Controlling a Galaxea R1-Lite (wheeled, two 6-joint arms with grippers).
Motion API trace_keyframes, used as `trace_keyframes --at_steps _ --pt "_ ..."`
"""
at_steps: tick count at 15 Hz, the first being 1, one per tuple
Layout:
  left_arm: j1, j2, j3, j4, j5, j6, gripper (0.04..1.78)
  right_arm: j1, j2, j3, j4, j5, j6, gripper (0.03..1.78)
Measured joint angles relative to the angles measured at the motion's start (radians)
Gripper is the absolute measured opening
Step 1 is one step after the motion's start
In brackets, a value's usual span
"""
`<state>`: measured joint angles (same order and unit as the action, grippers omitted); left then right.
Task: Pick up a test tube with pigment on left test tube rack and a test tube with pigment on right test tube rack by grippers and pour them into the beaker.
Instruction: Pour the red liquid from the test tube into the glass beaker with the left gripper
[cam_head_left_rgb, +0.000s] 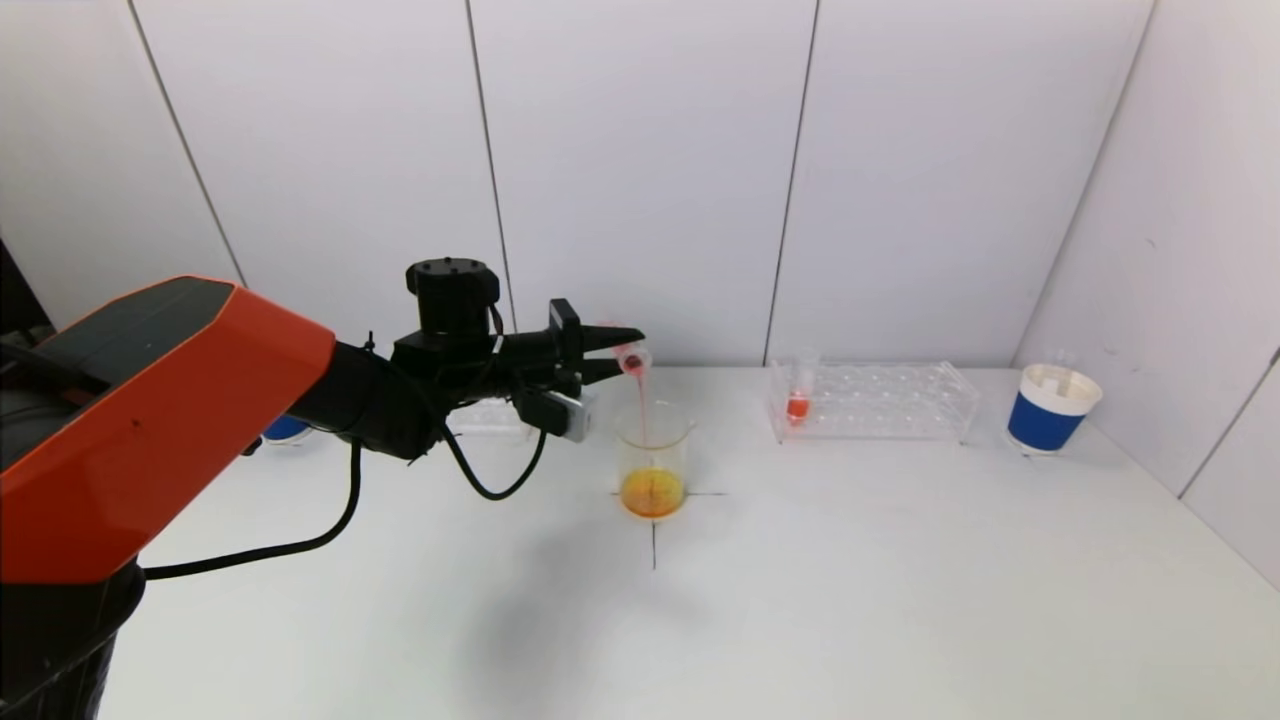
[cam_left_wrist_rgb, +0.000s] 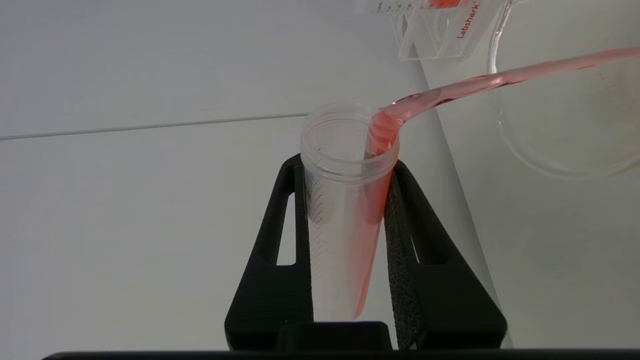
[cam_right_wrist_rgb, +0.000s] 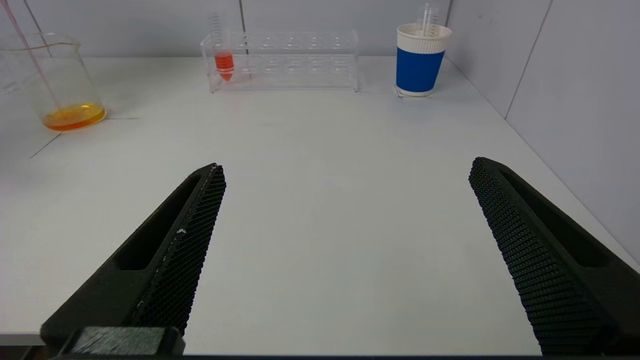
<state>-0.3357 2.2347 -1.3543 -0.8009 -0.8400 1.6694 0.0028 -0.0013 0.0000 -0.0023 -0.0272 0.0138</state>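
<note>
My left gripper is shut on a clear test tube, tipped on its side above the glass beaker. A pink-red stream runs from the tube's mouth into the beaker, which holds orange liquid. The stream also shows in the left wrist view. The right rack holds one tube with red pigment at its left end; it also shows in the right wrist view. The left rack is mostly hidden behind my left arm. My right gripper is open and empty, out of the head view.
A blue and white paper cup stands at the far right by the wall, with clear tubes in it. Another blue cup is partly hidden behind my left arm. Black cross lines mark the table under the beaker.
</note>
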Motion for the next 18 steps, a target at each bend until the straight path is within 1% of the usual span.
trace_keyframes --at_steps 8,15,18 --pt "0.0 -0.009 -0.003 0.0 0.001 0.088 0.44 0.0 0.0 0.0 0.0 0.0 0.0 1.77" --pt "-0.005 -0.002 -0.044 0.0 0.0 0.135 0.44 0.0 0.0 0.0 0.0 0.0 0.0 1.77" --pt "-0.007 -0.002 -0.046 0.0 0.0 0.186 0.44 0.0 0.0 0.0 0.0 0.0 0.0 1.77"
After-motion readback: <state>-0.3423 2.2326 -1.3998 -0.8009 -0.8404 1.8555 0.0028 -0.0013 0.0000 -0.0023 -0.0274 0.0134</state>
